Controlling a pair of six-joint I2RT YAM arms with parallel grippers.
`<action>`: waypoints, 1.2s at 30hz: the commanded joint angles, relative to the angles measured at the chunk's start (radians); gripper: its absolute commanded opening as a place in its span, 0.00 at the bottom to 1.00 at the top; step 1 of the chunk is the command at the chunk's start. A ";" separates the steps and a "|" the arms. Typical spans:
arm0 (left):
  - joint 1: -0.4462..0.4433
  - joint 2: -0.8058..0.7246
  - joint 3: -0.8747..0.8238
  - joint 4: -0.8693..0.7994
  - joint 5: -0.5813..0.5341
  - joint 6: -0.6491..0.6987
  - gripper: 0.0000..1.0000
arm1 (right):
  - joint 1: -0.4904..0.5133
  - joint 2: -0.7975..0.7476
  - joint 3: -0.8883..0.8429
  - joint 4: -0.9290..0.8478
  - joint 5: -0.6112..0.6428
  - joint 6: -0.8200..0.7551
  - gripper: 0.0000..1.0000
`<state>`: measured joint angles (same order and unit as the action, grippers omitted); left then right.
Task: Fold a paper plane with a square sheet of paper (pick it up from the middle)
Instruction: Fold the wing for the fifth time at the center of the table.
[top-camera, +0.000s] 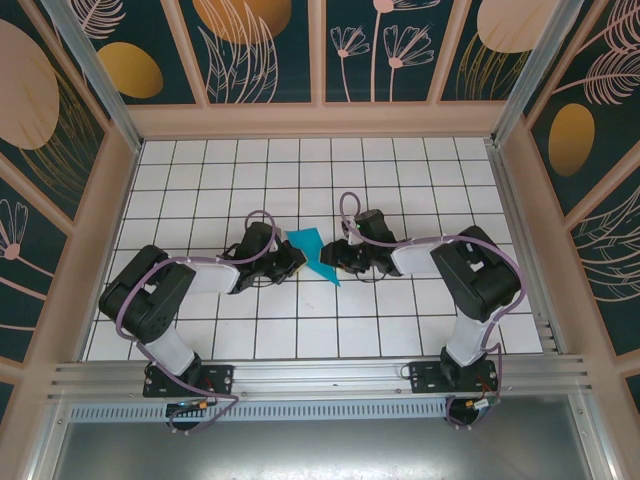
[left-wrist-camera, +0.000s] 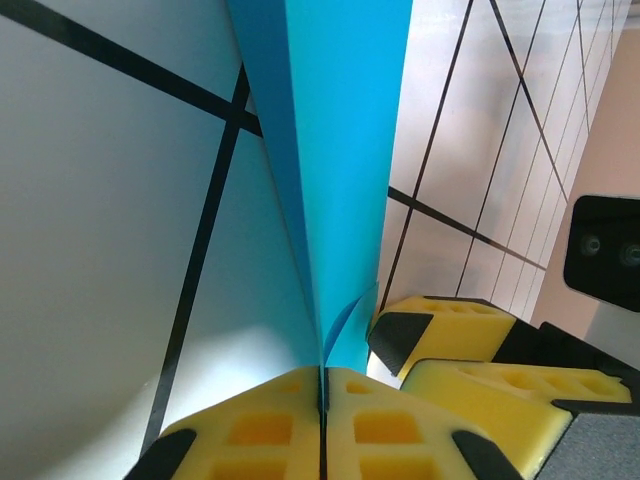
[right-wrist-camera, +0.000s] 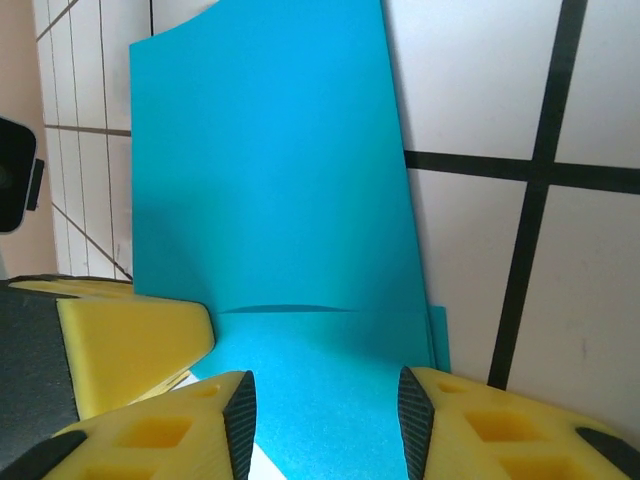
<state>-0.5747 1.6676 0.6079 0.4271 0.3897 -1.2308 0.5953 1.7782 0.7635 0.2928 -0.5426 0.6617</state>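
Working near the middle of the white tiled table (top-camera: 200, 200), on the thin cyan-blue sheet of paper (top-camera: 308, 250), already creased into a smaller pointed shape and lying between the two arms. Pinching it with the left gripper (left-wrist-camera: 322, 385), with yellow foam pads (left-wrist-camera: 260, 430) pressed fully together on the folded edge. Probably doing so to fix the centre crease and to stop the layers from sliding apart. Waiting with the right gripper (right-wrist-camera: 325, 425) at a middle width, pads apart over the flat blue face and clamping nothing, likely placed so for pressing or taking the next flap. Judging the folding as only partly done. Needing care here, thin paper bending easily or slipping out of one single pinch.
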 joint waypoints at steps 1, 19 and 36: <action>-0.003 0.008 0.001 0.031 0.015 0.007 0.05 | -0.007 -0.060 0.023 -0.050 0.072 -0.104 0.46; -0.003 -0.011 0.025 -0.001 0.018 -0.021 0.01 | 0.267 -0.206 -0.166 0.146 0.608 -0.700 0.48; -0.003 -0.010 0.035 -0.014 0.020 -0.036 0.01 | 0.369 -0.023 -0.161 0.325 0.718 -0.839 0.44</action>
<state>-0.5747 1.6672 0.6197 0.4294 0.3943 -1.2522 0.9520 1.7226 0.5934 0.5610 0.1459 -0.1360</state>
